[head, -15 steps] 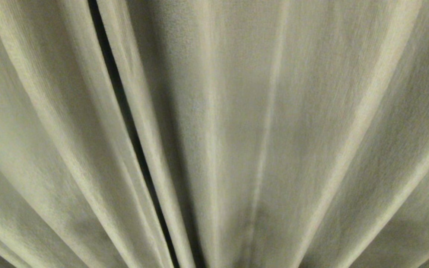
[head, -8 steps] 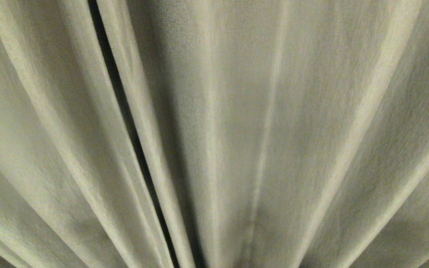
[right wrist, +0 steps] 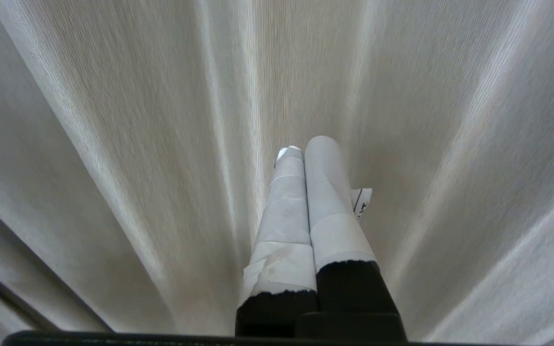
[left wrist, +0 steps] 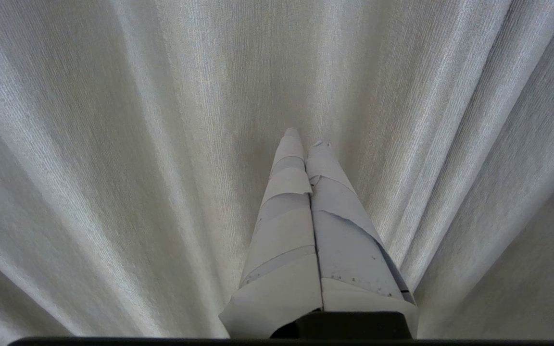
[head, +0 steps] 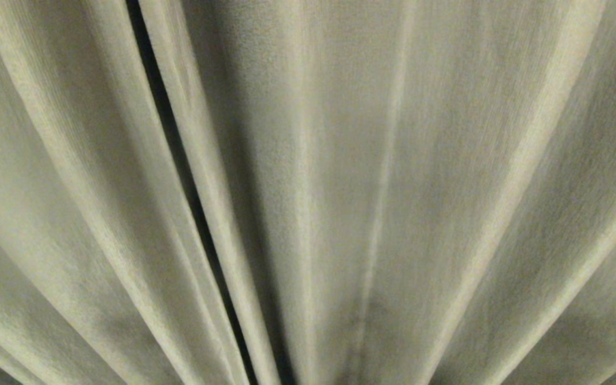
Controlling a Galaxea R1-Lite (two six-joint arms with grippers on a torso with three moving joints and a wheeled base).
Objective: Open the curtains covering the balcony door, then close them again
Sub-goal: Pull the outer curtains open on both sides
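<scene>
The cream-beige curtains (head: 393,192) fill the whole head view in long vertical pleats. A thin dark slit (head: 179,160) runs between two panels left of centre. The balcony door is hidden behind the fabric. Neither arm shows in the head view. In the left wrist view my left gripper (left wrist: 305,139), its fingers wrapped in white tape, is shut with nothing in it and points at the curtains (left wrist: 113,144). In the right wrist view my right gripper (right wrist: 306,146), also taped, is shut and empty, close before the curtains (right wrist: 450,144).
A dark line (right wrist: 12,295), the gap between the panels, crosses one corner of the right wrist view. Fabric is all else that shows.
</scene>
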